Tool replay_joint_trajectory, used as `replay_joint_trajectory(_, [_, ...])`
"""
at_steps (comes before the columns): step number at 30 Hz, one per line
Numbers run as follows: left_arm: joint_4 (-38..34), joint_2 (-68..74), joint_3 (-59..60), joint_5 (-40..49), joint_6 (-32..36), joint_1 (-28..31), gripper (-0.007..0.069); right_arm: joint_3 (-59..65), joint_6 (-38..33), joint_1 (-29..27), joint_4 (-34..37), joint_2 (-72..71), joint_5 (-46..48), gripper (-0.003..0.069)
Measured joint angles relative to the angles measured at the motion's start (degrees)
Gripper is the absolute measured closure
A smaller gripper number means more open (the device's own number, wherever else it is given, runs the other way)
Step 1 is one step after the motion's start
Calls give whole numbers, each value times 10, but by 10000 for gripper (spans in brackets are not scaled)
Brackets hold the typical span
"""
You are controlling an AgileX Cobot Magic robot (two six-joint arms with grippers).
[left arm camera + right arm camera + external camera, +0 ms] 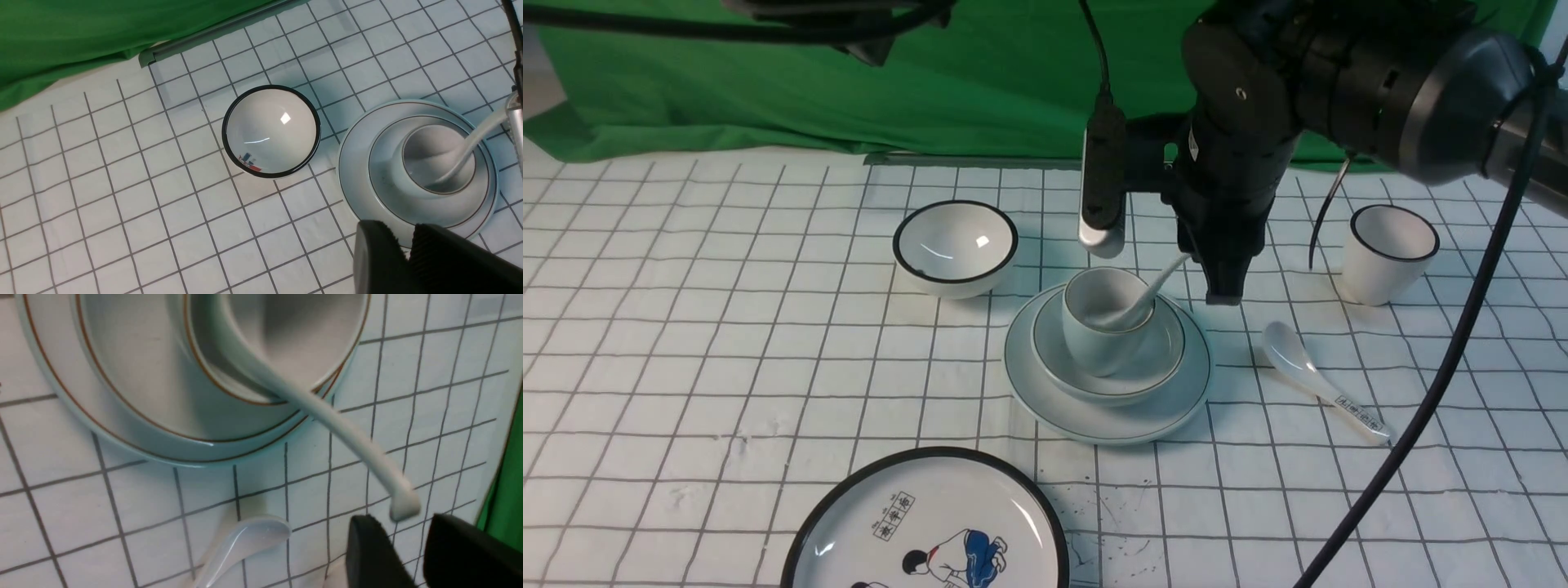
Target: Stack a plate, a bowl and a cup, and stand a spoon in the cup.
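The pale plate (1111,418) sits mid-table with the wide bowl (1168,359) on it and the small cup (1094,343) inside the bowl. The plain white spoon (1156,286) leans in the cup, its handle sticking out toward my right gripper (1223,294). In the right wrist view that gripper (402,524) is open, and the free end of the spoon's handle (347,437) lies just beyond its fingertips, not between them. My left gripper (402,230) hovers shut and empty high over the table.
A black-rimmed bowl (956,241) stands behind and left of the stack. At the far right there is a black-rimmed cup (1388,253). A spoon with a printed handle (1307,371) lies right of the plate. A cartoon plate (931,523) sits at the front edge.
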Motion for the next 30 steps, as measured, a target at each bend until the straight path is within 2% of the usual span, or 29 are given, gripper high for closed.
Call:
replay_joint_trajectory(7, [0, 0, 0, 0, 0, 0, 496, -3, 14, 1, -2, 0, -2, 420])
replay_joint_trajectory(11, [0, 0, 0, 0, 0, 0, 496, -44, 80, 13, -21, -3, 57, 424])
replay_joint_trajectory(13, [0, 0, 0, 0, 0, 0, 496, -88, 171, 20, -26, -29, 98, 447])
replay_joint_trajectory(14, [0, 0, 0, 0, 0, 0, 496, -93, 188, 21, -26, -33, 98, 453])
replay_joint_trajectory(16, [0, -4, 0, 0, 1, 0, 496, -115, 267, 20, -26, -101, 99, 505])
replay_joint_trajectory(20, [1, -32, 17, -1, 2, 0, 496, -107, 359, 9, -28, -238, 98, 568])
replay_joint_trajectory(22, [4, -73, 53, -3, -1, 0, 496, -63, 415, -5, -32, -341, 97, 590])
replay_joint_trajectory(23, [4, -83, 62, -3, -2, 0, 496, -57, 415, -7, -33, -341, 97, 592])
replay_joint_trajectory(25, [12, -152, 135, -17, -21, 0, 496, 25, 459, -14, -35, -448, 74, 600])
replay_joint_trajectory(30, [15, -375, 388, -136, -107, 0, 496, 385, 584, -15, -26, -753, -168, 603])
